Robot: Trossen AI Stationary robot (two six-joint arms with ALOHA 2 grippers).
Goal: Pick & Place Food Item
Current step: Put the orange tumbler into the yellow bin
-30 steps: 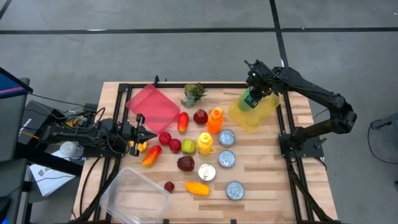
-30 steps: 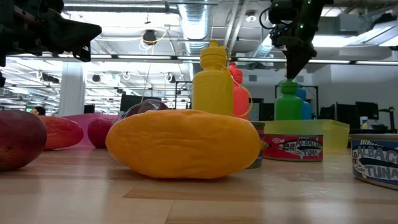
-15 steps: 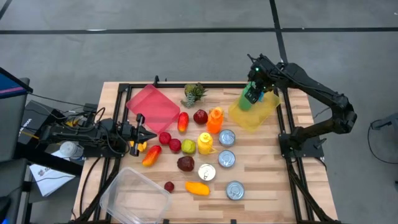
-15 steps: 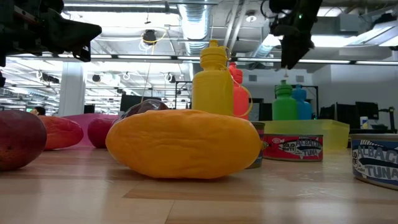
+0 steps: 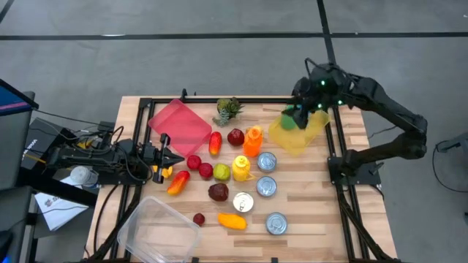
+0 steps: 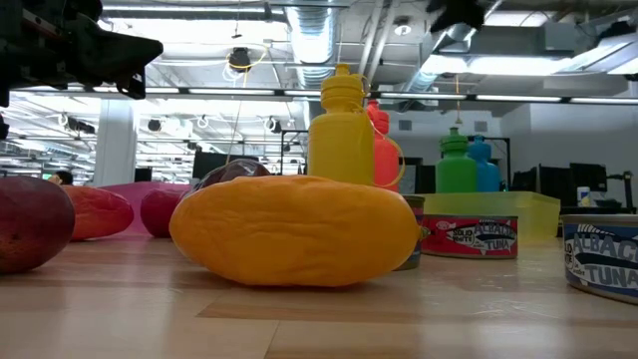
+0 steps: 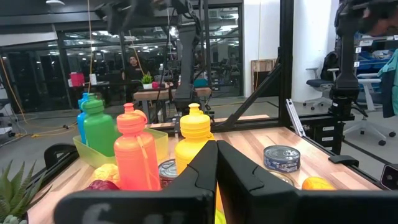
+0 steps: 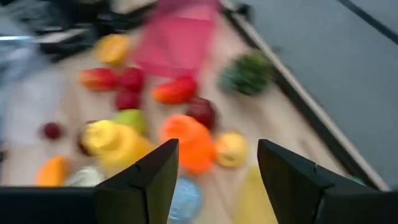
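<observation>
Toy food lies in the middle of the table: an orange fruit (image 5: 232, 220) (image 6: 294, 231), red fruits (image 5: 217, 192), a green one (image 5: 221, 172) and several cans (image 5: 276, 223). A green bottle (image 5: 290, 121) (image 6: 457, 166) stands upright in the yellow bin (image 5: 298, 136) beside a blue one (image 6: 482, 165). My right gripper (image 5: 300, 108) (image 8: 214, 167) hangs open high above that bin, with nothing between its fingers. My left gripper (image 5: 165, 155) (image 7: 216, 167) is shut and empty at the table's left, level above the wood.
A yellow bottle (image 5: 241, 168) and an orange bottle (image 5: 253, 140) stand mid-table. A pink tray (image 5: 180, 124) and a small plant (image 5: 228, 109) sit at the far side. A clear tub (image 5: 157, 231) lies at the near left corner. A black frame rims the table.
My right gripper has let go of the green bottle's cap and gone up, out of the low view, drifting toward the table's middle and tipping toward level. The green bottle stays upright in the yellow bin.
</observation>
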